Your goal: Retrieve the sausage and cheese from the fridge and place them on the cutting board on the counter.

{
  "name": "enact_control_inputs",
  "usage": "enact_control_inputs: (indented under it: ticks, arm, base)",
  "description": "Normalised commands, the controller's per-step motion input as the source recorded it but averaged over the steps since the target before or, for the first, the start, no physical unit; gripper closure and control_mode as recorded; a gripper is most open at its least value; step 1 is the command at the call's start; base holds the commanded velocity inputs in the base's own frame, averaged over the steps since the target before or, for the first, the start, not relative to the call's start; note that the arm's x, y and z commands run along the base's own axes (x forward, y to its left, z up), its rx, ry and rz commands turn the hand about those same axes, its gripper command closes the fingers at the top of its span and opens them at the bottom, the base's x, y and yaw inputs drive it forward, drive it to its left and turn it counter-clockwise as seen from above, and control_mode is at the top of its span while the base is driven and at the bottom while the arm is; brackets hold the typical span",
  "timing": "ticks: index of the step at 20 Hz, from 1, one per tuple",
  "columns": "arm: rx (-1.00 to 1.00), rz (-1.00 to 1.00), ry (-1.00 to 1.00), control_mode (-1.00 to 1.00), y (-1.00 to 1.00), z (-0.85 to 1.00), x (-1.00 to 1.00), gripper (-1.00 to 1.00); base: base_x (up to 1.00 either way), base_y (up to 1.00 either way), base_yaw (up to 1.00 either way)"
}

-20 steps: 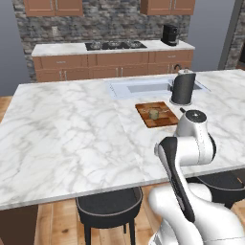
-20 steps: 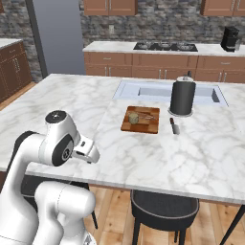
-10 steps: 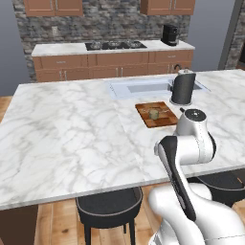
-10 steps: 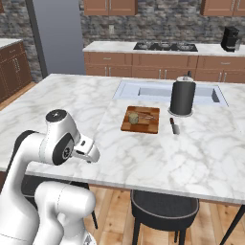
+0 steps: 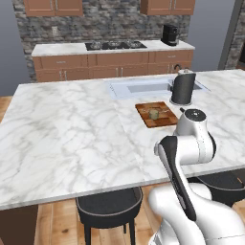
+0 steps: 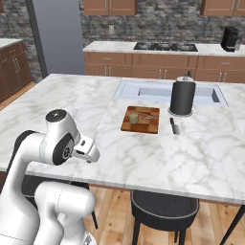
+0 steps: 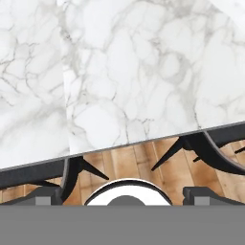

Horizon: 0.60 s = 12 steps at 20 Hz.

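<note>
Left base view: the cutting board (image 5: 157,114) lies on the marble tabletop (image 5: 72,134), well ahead of the folded arm, with a small tan lump on it — judged to be the cheese (image 5: 153,114). Whether the sausage is on the board too cannot be made out here. A dark cylindrical canister (image 5: 182,88) stands just behind the board by the sink (image 5: 143,88). A black coffee machine (image 5: 169,34) sits on the far cabinet run; no lettering can be read on it.

Right base view: the same board (image 6: 140,119) carries the same tan block (image 6: 134,117), and a thin pale streak beside it is too small to name. A small knife (image 6: 174,126) lies just right of the board. The tall grey slab at the back left looks like plain wall; no fridge can be made out. By this reading the cheese half is done; the sausage is unconfirmed and may yet need fetching.

Hand view: the fingers (image 7: 121,203) stand spread wide, nothing between them, pointing down at the tabletop's near edge (image 7: 129,86) with wood floor and a stool's dark legs (image 7: 206,148) beyond — far short of the board. No brand, label or writing shows anywhere.
</note>
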Motion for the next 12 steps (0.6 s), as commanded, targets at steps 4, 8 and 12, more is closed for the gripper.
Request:
enact_control_inputs:
  ticks: [4, 8, 12]
  arm:
    - [0.00, 0.00, 0.00, 1.00, 0.00, 0.00, 0.00, -1.00]
    - [0.00, 0.00, 0.00, 1.00, 0.00, 0.00, 0.00, -1.00]
    - [0.00, 0.00, 0.00, 1.00, 0.00, 0.00, 0.00, -1.00]
  base:
    - [-0.14, 0.00, 0.00]
    - [-1.00, -0.01, 0.01]
    - [-0.99, -0.28, -0.06]
